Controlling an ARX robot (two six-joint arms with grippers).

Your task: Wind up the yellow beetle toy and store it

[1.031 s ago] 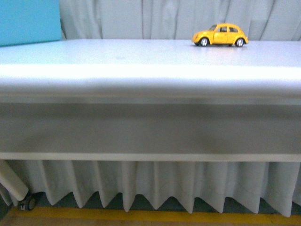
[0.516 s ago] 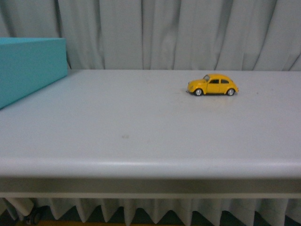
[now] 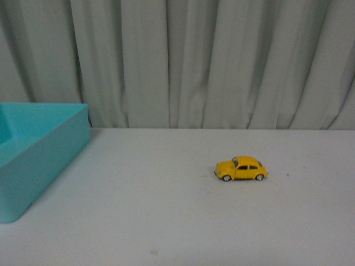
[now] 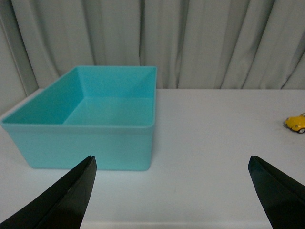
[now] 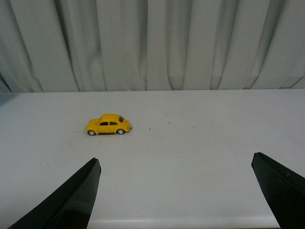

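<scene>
On the white table (image 3: 166,221) the yellow beetle toy (image 3: 241,169) sits on its wheels, right of centre, side-on to the front cam. Its nose points toward the teal bin (image 3: 39,160) at the table's left, well apart from it. Jaws of the left gripper (image 4: 171,158) are spread wide, nothing held, bin ahead. Same for the right gripper (image 5: 176,157): wide, nothing held, toy ahead, untouched. Grey curtain (image 3: 194,61) behind.
</scene>
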